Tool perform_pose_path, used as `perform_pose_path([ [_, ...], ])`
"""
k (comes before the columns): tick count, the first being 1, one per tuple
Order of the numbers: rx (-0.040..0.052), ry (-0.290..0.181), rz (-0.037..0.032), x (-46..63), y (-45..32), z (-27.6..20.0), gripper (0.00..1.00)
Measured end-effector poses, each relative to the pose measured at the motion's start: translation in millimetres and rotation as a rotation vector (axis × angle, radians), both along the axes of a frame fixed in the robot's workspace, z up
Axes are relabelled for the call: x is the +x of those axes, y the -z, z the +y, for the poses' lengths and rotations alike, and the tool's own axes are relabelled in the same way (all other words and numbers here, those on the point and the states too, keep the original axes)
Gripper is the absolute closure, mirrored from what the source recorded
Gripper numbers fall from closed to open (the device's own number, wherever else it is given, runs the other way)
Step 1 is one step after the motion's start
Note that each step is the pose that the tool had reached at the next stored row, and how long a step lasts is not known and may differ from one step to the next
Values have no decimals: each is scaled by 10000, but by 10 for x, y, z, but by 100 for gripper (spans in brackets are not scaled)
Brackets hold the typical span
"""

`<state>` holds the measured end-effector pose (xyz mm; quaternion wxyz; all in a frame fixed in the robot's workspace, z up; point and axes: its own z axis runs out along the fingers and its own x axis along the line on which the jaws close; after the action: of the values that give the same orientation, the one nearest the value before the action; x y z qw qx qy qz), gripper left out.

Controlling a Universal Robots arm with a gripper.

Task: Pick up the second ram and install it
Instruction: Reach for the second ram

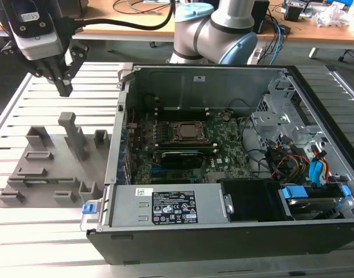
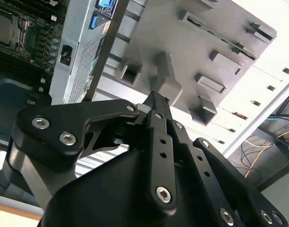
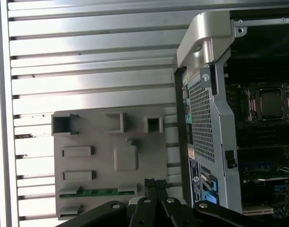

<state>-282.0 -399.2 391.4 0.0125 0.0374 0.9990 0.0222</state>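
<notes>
Both fingers of my black gripper (image 1: 64,88) are pressed together, pinching nothing, as it hovers over the grey plastic holder tray (image 1: 52,174). One long green ram stick (image 3: 97,192) lies slotted in that tray, beside the open black computer case (image 1: 223,238) on the slatted metal table (image 1: 38,231).

At the exterior view's left, the gripper (image 1: 65,88) hangs above the grey holder tray (image 1: 60,171), its fingers pressed together. The open computer case (image 1: 194,242) sits just right of the tray, with its CPU socket (image 1: 188,132) exposed.
</notes>
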Motion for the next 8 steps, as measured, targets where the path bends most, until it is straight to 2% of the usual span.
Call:
perform_pose_path([
  [3,0,0,1,-91,3,0,89],
  [8,0,0,1,-178,5,0,89],
])
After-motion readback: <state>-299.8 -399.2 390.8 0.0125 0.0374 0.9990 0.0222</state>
